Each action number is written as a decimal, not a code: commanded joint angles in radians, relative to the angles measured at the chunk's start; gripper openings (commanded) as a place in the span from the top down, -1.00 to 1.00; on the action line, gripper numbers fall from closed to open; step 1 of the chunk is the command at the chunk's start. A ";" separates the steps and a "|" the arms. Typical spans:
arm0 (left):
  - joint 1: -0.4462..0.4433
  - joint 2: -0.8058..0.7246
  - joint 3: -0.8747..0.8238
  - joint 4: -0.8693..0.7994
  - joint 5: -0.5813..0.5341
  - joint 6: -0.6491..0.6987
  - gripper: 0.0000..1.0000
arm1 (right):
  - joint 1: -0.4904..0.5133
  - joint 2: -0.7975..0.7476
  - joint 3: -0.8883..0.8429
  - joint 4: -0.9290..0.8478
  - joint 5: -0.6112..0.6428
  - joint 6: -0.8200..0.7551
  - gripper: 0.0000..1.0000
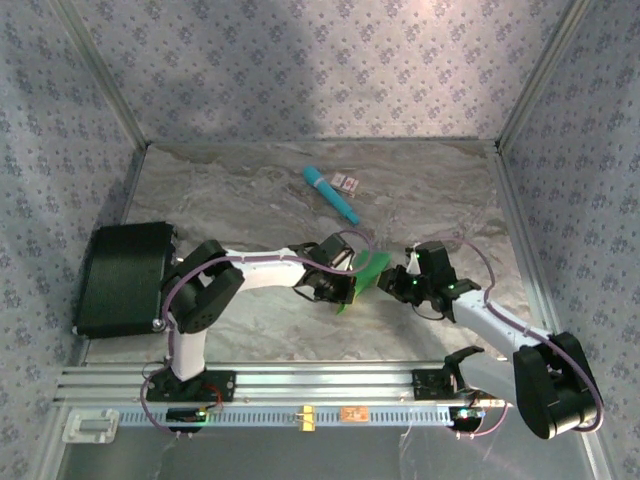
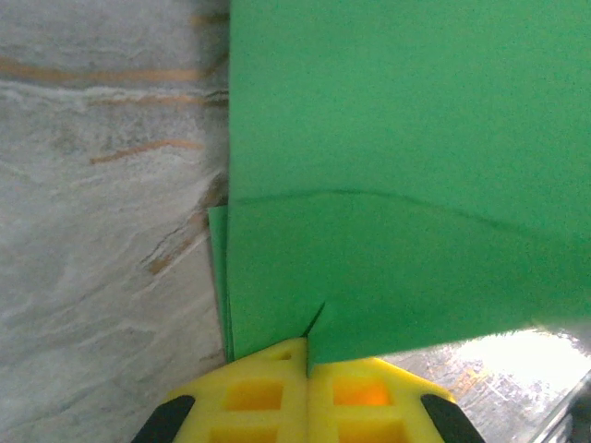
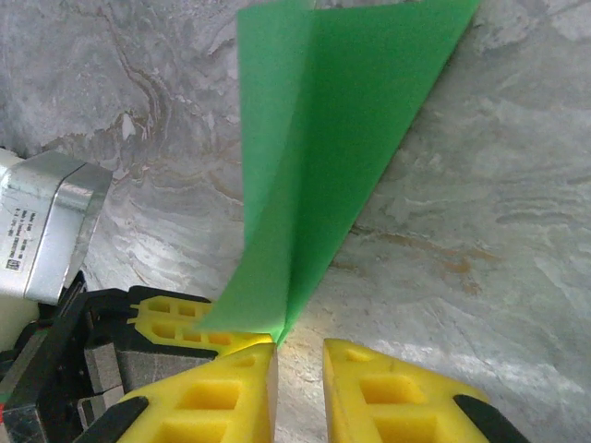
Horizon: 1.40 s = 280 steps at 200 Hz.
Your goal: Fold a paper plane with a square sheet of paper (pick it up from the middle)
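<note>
The green sheet of paper [image 1: 372,266] is folded into layers and hangs just above the table's middle, between my two grippers. My left gripper [image 2: 307,347] is shut on its lower edge, where a small slit shows between the overlapping layers [image 2: 369,277]. In the right wrist view the sheet [image 3: 323,157] rises as a creased, narrowing strip. Its bottom tip sits at the left fingertip of my right gripper [image 3: 300,349], whose jaws stand a little apart with only table showing between them. The left gripper's yellow fingers [image 3: 171,316] show behind the paper. From above, the right gripper [image 1: 396,281] faces the left gripper [image 1: 350,288].
A teal cylindrical stick [image 1: 331,194] and a small pink card [image 1: 347,182] lie farther back on the marble table. A black box [image 1: 122,278] sits at the left edge. Patterned walls close in three sides, and a metal rail [image 1: 300,380] runs along the front.
</note>
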<state>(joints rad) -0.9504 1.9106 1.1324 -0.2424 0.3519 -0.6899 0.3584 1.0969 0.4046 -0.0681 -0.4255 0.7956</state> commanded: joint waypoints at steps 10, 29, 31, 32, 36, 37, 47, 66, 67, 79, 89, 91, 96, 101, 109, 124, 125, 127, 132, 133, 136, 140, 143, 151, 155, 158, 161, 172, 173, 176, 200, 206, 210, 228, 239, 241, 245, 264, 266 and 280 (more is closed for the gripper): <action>0.010 0.025 -0.028 0.049 0.059 0.003 1.00 | 0.014 -0.014 -0.026 0.071 0.024 -0.027 0.60; 0.016 0.034 -0.034 0.067 0.084 0.001 1.00 | 0.019 -0.013 -0.034 0.103 0.016 -0.034 0.61; 0.016 0.035 -0.035 0.067 0.085 0.001 1.00 | 0.019 -0.011 -0.035 0.106 0.014 -0.035 0.61; 0.016 0.036 -0.034 0.067 0.085 0.002 1.00 | 0.020 -0.011 -0.035 0.107 0.013 -0.036 0.61; 0.016 0.037 -0.033 0.065 0.086 0.001 1.00 | 0.021 -0.009 -0.034 0.113 0.006 -0.040 0.62; 0.016 0.037 -0.035 0.065 0.087 0.001 1.00 | 0.022 -0.009 -0.034 0.115 0.004 -0.041 0.62; 0.016 0.041 -0.033 0.067 0.093 0.003 1.00 | 0.021 -0.002 -0.037 0.139 -0.036 -0.054 0.62; 0.016 0.046 -0.027 0.063 0.094 0.003 1.00 | 0.033 0.015 -0.034 0.174 -0.083 -0.053 0.62; 0.016 0.046 -0.027 0.063 0.094 0.003 1.00 | 0.033 0.015 -0.035 0.177 -0.085 -0.053 0.62; 0.016 0.049 -0.023 0.063 0.095 0.005 1.00 | 0.050 0.025 -0.030 0.194 -0.087 -0.059 0.62; 0.018 0.051 -0.018 0.059 0.095 0.005 1.00 | 0.062 0.037 -0.019 0.189 -0.082 -0.061 0.64; 0.018 0.051 -0.017 0.059 0.096 0.004 1.00 | 0.065 0.040 -0.016 0.188 -0.082 -0.063 0.65; 0.018 0.051 -0.017 0.058 0.095 0.003 1.00 | 0.069 0.049 -0.010 0.185 -0.081 -0.065 0.66; 0.018 0.051 -0.017 0.061 0.093 0.001 1.00 | 0.073 0.056 -0.005 0.179 -0.075 -0.065 0.67; 0.018 0.053 -0.019 0.064 0.093 -0.003 1.00 | 0.077 0.066 -0.001 0.177 -0.065 -0.064 0.69; 0.018 0.056 -0.019 0.072 0.100 -0.007 1.00 | 0.079 0.078 -0.011 0.193 -0.042 -0.054 0.71; 0.018 0.056 -0.019 0.073 0.101 -0.008 1.00 | 0.079 0.078 -0.012 0.194 -0.042 -0.054 0.71; 0.018 0.056 -0.019 0.074 0.102 -0.010 1.00 | 0.079 0.078 -0.015 0.199 -0.043 -0.053 0.71; 0.019 0.058 -0.019 0.077 0.106 -0.012 1.00 | 0.079 0.082 -0.019 0.214 -0.046 -0.050 0.71; 0.019 0.059 -0.019 0.077 0.107 -0.012 1.00 | 0.079 0.082 -0.019 0.218 -0.048 -0.049 0.71; 0.019 0.059 -0.019 0.079 0.109 -0.014 1.00 | 0.078 0.084 -0.021 0.224 -0.050 -0.047 0.71; 0.019 0.060 -0.019 0.082 0.111 -0.016 1.00 | 0.078 0.088 -0.022 0.230 -0.054 -0.046 0.71; 0.019 0.060 -0.019 0.082 0.111 -0.018 1.00 | 0.078 0.091 -0.022 0.235 -0.059 -0.047 0.71; 0.019 0.060 -0.020 0.086 0.113 -0.022 1.00 | 0.080 0.104 -0.020 0.245 -0.073 -0.049 0.71; 0.019 0.062 -0.021 0.087 0.114 -0.024 1.00 | 0.080 0.112 -0.017 0.248 -0.079 -0.051 0.71; 0.020 0.062 -0.020 0.087 0.114 -0.026 1.00 | 0.080 0.118 -0.014 0.248 -0.080 -0.051 0.71; 0.020 0.063 -0.019 0.088 0.115 -0.029 1.00 | 0.080 0.122 -0.012 0.247 -0.079 -0.052 0.72; 0.021 0.069 -0.016 0.088 0.121 -0.036 1.00 | 0.079 0.141 -0.007 0.242 -0.067 -0.052 0.71; 0.020 0.069 -0.016 0.088 0.122 -0.037 1.00 | 0.078 0.142 -0.007 0.242 -0.065 -0.053 0.71; 0.021 0.070 -0.016 0.088 0.123 -0.039 1.00 | 0.078 0.146 -0.005 0.239 -0.059 -0.052 0.71; 0.021 0.076 -0.023 0.106 0.126 -0.088 1.00 | 0.060 0.156 -0.005 0.237 -0.032 -0.032 0.70; 0.021 0.075 -0.029 0.121 0.130 -0.103 1.00 | 0.056 0.157 -0.006 0.242 -0.037 -0.033 0.70; 0.021 0.074 -0.035 0.132 0.133 -0.115 1.00 | 0.054 0.160 -0.002 0.244 -0.046 -0.034 0.70; 0.021 0.074 -0.049 0.175 0.141 -0.171 1.00 | 0.040 0.170 0.004 0.255 -0.079 -0.037 0.70; 0.020 0.074 -0.064 0.215 0.149 -0.202 1.00 | 0.032 0.175 0.004 0.266 -0.100 -0.039 0.70; 0.020 0.074 -0.065 0.220 0.151 -0.206 1.00 | 0.030 0.176 0.005 0.267 -0.103 -0.040 0.70; 0.021 0.074 -0.066 0.226 0.153 -0.214 1.00 | 0.029 0.179 0.005 0.269 -0.113 -0.041 0.70; 0.019 0.077 -0.065 0.241 0.158 -0.240 1.00 | 0.025 0.194 0.007 0.289 -0.139 -0.039 0.70; 0.019 0.079 -0.064 0.242 0.160 -0.243 1.00 | 0.027 0.195 0.005 0.291 -0.141 -0.039 0.70; 0.019 0.086 -0.059 0.251 0.174 -0.257 1.00 | 0.026 0.205 0.006 0.296 -0.146 -0.041 0.69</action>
<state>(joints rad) -0.9333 1.9553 1.0817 -0.0208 0.5049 -0.8890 0.3882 1.2819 0.3851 0.1955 -0.5270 0.7589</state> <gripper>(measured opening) 0.052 0.151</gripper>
